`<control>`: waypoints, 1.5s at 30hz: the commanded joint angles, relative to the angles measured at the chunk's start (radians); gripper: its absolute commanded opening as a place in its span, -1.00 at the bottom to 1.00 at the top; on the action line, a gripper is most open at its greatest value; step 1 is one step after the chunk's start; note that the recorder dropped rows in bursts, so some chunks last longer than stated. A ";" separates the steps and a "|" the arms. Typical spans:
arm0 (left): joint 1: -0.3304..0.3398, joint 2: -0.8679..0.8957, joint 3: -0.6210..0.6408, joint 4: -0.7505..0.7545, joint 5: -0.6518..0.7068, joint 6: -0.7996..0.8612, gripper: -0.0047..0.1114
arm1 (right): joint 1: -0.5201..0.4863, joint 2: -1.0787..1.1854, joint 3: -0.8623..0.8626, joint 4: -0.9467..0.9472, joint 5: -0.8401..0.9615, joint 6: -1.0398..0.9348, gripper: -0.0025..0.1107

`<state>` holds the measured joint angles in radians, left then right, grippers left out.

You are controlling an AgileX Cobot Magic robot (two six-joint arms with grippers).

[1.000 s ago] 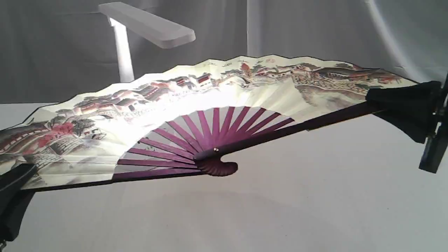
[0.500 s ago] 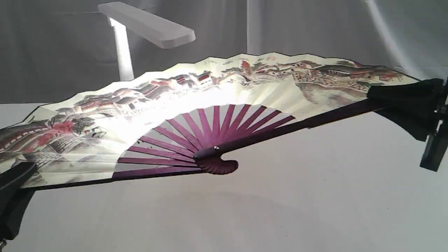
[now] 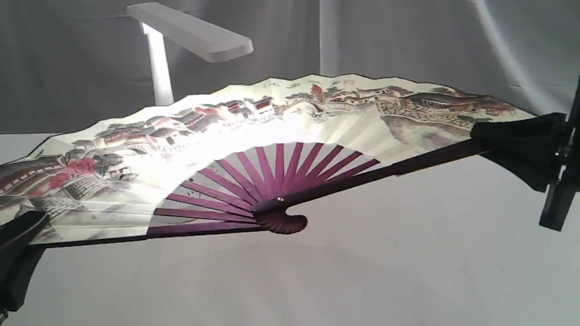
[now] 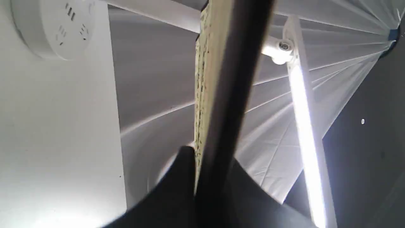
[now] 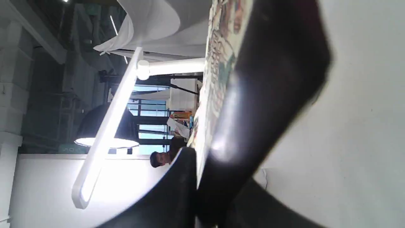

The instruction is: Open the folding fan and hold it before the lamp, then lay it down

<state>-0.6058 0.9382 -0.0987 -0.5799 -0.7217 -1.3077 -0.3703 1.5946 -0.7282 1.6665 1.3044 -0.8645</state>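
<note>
The folding fan [image 3: 272,131] is spread wide, its painted cream leaf tilted back and its maroon ribs meeting at the pivot [image 3: 280,200] well above the table. My left gripper [image 3: 20,231] is shut on the left guard at the lower left of the exterior view. At the right edge my right gripper [image 3: 491,138] is shut on the right guard. The white lamp [image 3: 190,31] stands behind the fan, its flat head above the leaf and lighting it. The left wrist view shows the guard [image 4: 227,104] between my fingers, and the right wrist view shows the other guard [image 5: 253,104] likewise.
A grey cloth backdrop [image 3: 408,40] hangs behind the white table [image 3: 362,271]. The lamp's round base [image 4: 53,25] with sockets shows in the left wrist view, its lit head [image 5: 104,126] in the right wrist view. The lamp's stem [image 3: 158,68] rises behind the fan's left half.
The fan has sunk a little, mostly on the right side, and its pivot is lower, nearer the table. Both grippers kept hold of the guards.
</note>
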 commanded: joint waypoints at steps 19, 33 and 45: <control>0.025 0.246 -0.105 -0.114 -0.135 -0.051 -0.92 | -0.037 0.030 -0.006 -0.010 -0.280 -0.043 -0.96; 0.025 0.298 -0.151 -0.048 -0.134 -0.150 -0.92 | -0.037 0.030 -0.006 0.028 -0.238 -0.043 -0.06; 0.025 0.298 -0.151 0.135 -0.062 -0.154 -0.92 | -0.037 0.030 -0.006 0.028 -0.223 -0.033 -0.06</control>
<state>-0.5830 1.2374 -0.2412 -0.4654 -0.7815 -1.4479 -0.4034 1.6243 -0.7282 1.6871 1.0696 -0.8936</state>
